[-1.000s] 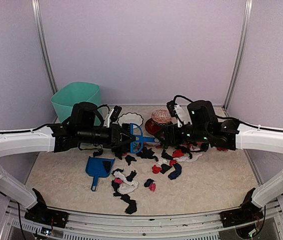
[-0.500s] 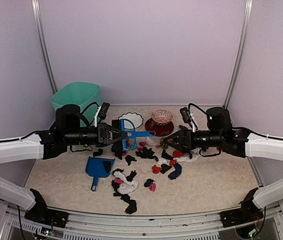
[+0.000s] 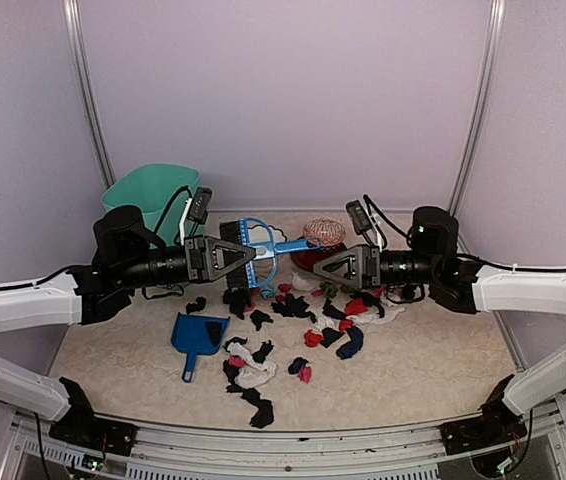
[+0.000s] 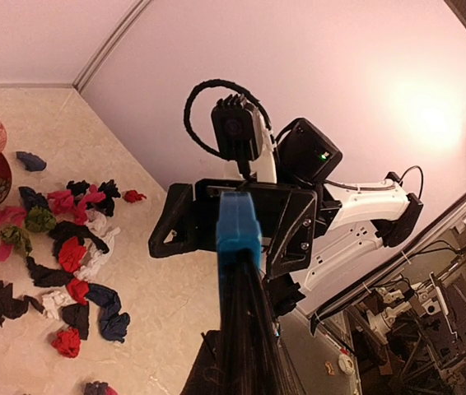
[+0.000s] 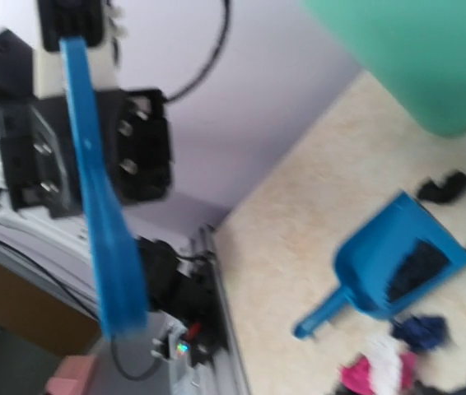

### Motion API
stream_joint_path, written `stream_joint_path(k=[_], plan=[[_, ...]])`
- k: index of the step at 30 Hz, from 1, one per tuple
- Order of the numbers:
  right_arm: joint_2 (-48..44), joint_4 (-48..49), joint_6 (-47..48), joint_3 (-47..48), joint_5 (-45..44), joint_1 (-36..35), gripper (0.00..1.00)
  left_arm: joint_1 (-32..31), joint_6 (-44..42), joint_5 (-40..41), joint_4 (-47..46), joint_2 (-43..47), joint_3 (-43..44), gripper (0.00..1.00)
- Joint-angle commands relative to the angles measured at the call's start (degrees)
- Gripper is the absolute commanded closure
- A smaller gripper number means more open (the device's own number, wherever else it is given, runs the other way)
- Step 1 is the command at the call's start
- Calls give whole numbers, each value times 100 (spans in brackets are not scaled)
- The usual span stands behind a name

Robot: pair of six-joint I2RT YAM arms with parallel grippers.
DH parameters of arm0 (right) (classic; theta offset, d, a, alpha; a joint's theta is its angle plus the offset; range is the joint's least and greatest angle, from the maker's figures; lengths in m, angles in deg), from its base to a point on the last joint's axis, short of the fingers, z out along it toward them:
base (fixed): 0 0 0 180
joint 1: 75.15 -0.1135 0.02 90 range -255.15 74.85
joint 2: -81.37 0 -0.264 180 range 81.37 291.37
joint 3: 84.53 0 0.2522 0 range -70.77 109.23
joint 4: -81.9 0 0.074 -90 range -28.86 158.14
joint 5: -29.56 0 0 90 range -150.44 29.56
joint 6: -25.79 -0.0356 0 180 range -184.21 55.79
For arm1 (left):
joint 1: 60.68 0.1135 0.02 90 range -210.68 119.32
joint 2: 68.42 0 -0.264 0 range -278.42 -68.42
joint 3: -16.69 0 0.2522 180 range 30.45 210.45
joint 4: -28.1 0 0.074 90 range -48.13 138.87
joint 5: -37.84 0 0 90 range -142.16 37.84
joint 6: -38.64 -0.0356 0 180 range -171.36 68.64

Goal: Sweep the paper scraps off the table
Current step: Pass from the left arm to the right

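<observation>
Having passed the brush (image 3: 263, 243) across, we clench it in our left gripper (image 3: 246, 257), right gripper (image 3: 320, 267) released, facing the handle's end.

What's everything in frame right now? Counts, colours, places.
paper scraps: many, mostly black plus red, pink, white, blue; scattered mid-table, a black one in the dustpan
dustpan: 1, blue, flat on the table left of the scraps
hand brush: 1, blue, held in the air above the scraps
bin: 1, teal, back left
round ornament: 1, red and pink, back centre
table: 1, beige speckled
left gripper: shut on the hand brush
right gripper: open, facing the brush handle's end, not gripping it
</observation>
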Motion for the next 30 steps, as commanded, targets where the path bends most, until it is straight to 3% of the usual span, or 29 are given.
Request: stream_joint_path(k=[1, 9, 18, 30], plan=[[207, 1040, -565, 360, 310, 9, 9, -95, 13, -138, -556, 53, -35, 100], [617, 1430, -889, 947, 126, -236, 13, -209, -7, -14, -719, 54, -59, 100], [811, 1506, -1028, 1112, 143, -353, 31, -218, -62, 85, -691, 187, -97, 100], [774, 1451, -1041, 1081, 186, -435, 48, -218, -94, 115, -634, 239, -97, 100]])
